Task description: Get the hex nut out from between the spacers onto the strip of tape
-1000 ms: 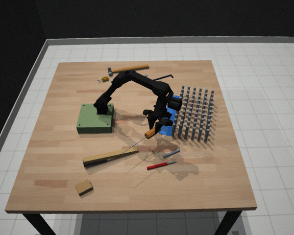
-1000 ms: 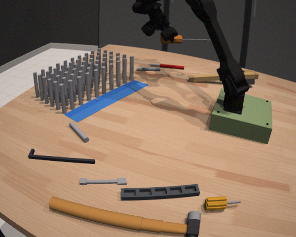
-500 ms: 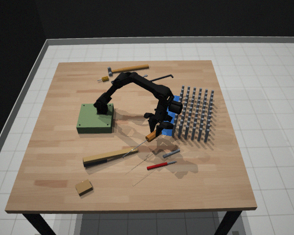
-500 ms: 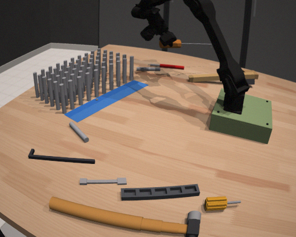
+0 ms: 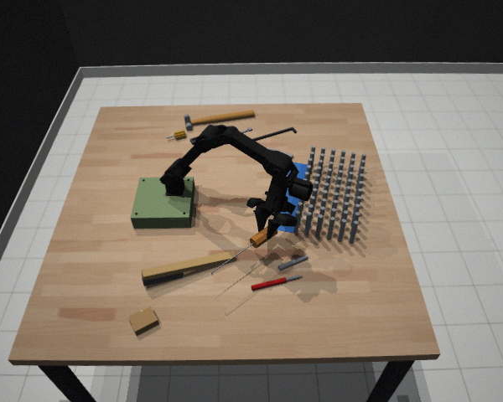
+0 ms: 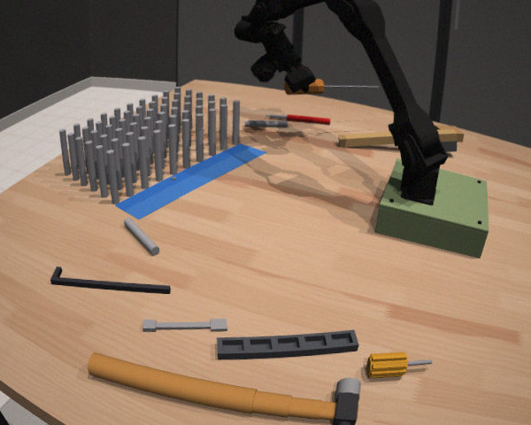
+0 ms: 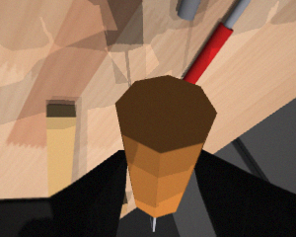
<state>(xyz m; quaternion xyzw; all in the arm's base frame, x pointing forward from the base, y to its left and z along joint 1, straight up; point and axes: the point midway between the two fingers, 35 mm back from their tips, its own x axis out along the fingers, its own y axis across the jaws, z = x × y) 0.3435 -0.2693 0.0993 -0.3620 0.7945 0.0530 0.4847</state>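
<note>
The fingers (image 5: pixel 267 231) grip the hook pick (image 5: pixel 258 237) by its handle, raised above the worktop (image 5: pixel 113 216). A small speck at the tape (image 6: pixel 188 179)'s edge beside the spacers (image 6: pixel 142 137) may be the nut; hooking is done.

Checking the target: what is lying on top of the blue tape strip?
One tiny grey object, probably the hex nut, lies on the tape strip near the spacers. From above, the arm covers part of the strip.

A workshop bench: a square light-wood table (image 5: pixel 70 302) on a pale tiled floor (image 5: pixel 459 172) carries hand tools. A wooden-handled hammer (image 5: pixel 219 117) lies behind the green arm base block (image 5: pixel 150 216), beside a black hex key (image 5: pixel 277 132).
</note>
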